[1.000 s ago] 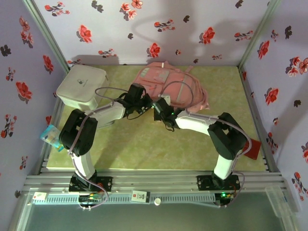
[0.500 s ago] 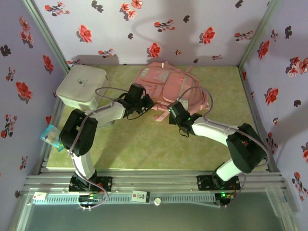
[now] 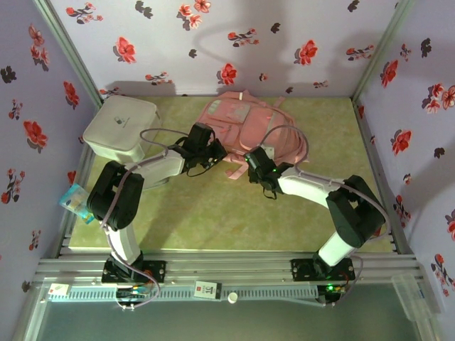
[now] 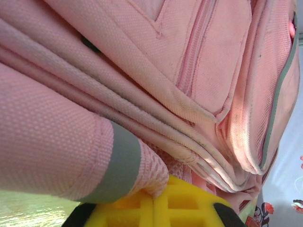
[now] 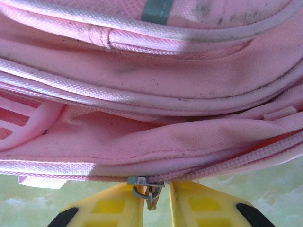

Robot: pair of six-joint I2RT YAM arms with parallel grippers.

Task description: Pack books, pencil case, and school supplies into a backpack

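Left gripper [image 3: 217,152] is clamped shut on a fold of the backpack [image 3: 250,121], right at its near-left edge. In the wrist view the pink fabric with its grey band runs straight into the yellow pads. Right gripper [image 5: 156,201] sits at the bag's near edge with its fingers a little apart. The metal zip pull [image 5: 149,191] hangs in that gap and looks loose rather than pinched.

The backpack lies flat at the far middle of the green mat [image 3: 213,220], and I can't see inside it. White box [image 3: 119,128] sits far left with its lid on, contents hidden.

A flat red thing [image 3: 375,219] rests at the right edge and something teal [image 3: 75,201] at the left edge. The near half of the mat is wide open, and the floral walls [image 3: 284,42] hem in the left, right and far sides.
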